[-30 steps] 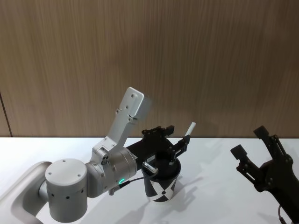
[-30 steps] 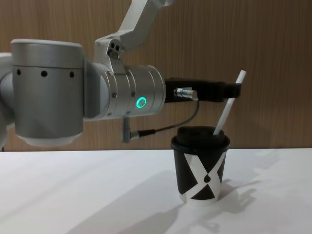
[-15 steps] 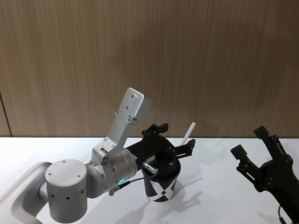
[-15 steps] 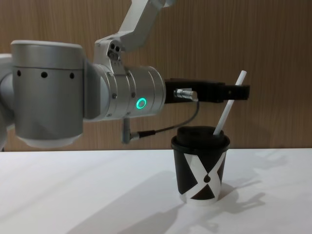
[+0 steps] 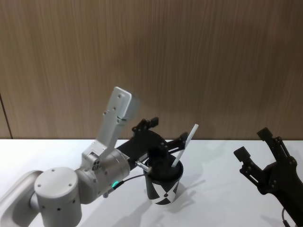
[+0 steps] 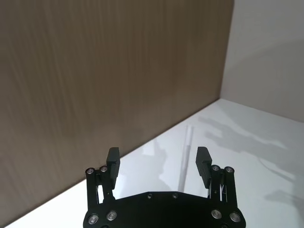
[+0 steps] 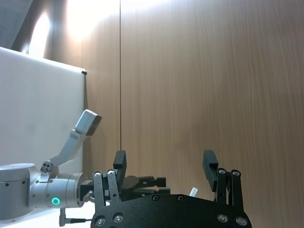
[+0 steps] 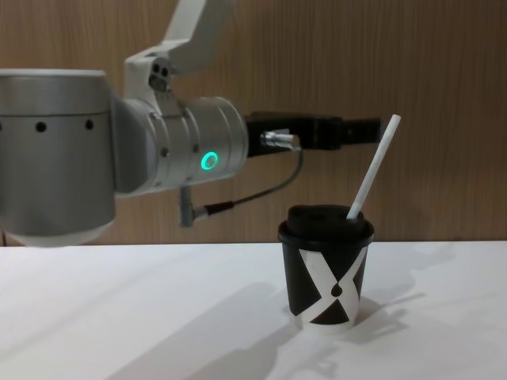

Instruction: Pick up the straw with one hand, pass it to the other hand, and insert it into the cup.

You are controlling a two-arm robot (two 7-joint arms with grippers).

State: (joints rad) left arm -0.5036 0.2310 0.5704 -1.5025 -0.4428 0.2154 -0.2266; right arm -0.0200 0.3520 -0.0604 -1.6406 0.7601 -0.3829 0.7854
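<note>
Now, cup: small black paper cup (image 8: pixel 328 281) with white X pattern and domed lid, just below the left gripper
Straw: thin white drinking straw (image 8: pixel 372 167) in the lid, leaning, just beyond the fingertips; ungrasped
Left gripper: (image 5: pixel 166 143) on a silver green-lit arm, level; fingers (image 6: pixel 113 159) spread, released
Right gripper: (image 5: pixel 253 149) parked well apart; fingers (image 7: pixel 209 165) spread, empty

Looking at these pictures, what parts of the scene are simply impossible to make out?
- How deep the straw goes: chest view, its lower end is hidden inside the cup under the domed lid.
- The cup's far side: head view, the left pincer and its arm cover part of the lid.
- The right pincer: head view, its arm is cut off by the frame's right and bottom edges.
- What is in the cup: the lid hides it.
</note>
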